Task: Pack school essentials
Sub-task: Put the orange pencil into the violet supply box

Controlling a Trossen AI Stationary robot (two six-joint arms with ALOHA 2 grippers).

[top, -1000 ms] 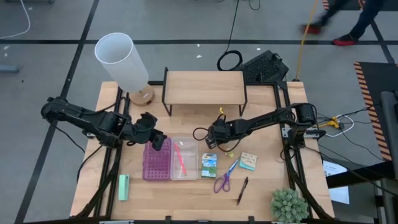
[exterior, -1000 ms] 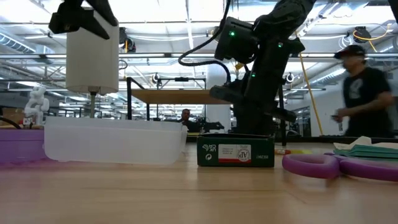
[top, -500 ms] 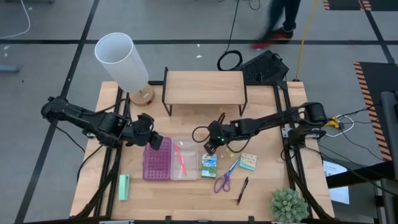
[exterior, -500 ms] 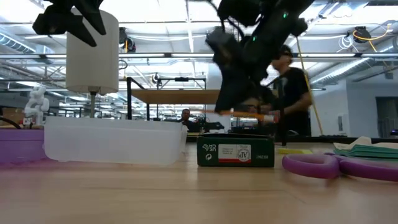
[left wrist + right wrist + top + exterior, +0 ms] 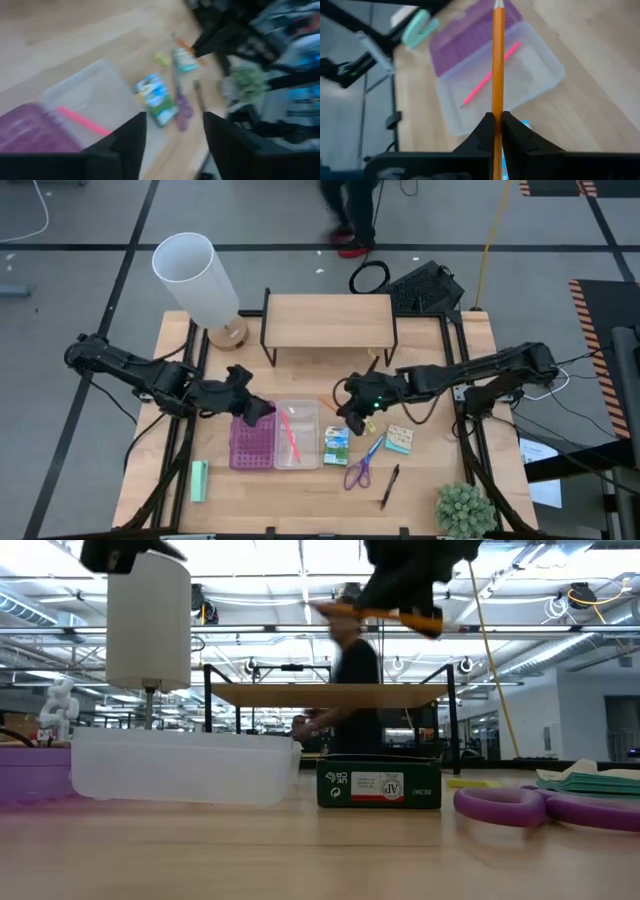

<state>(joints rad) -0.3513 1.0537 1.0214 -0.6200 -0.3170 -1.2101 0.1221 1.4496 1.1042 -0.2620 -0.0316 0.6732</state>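
So the purple case with its clear half sits mid-surface, pink pencil lying in the clear part. Left tool hangs over the case's back edge, fingers spread, holding nothing. Right tool is clenched on the orange pencil, up in the air just right of the case.
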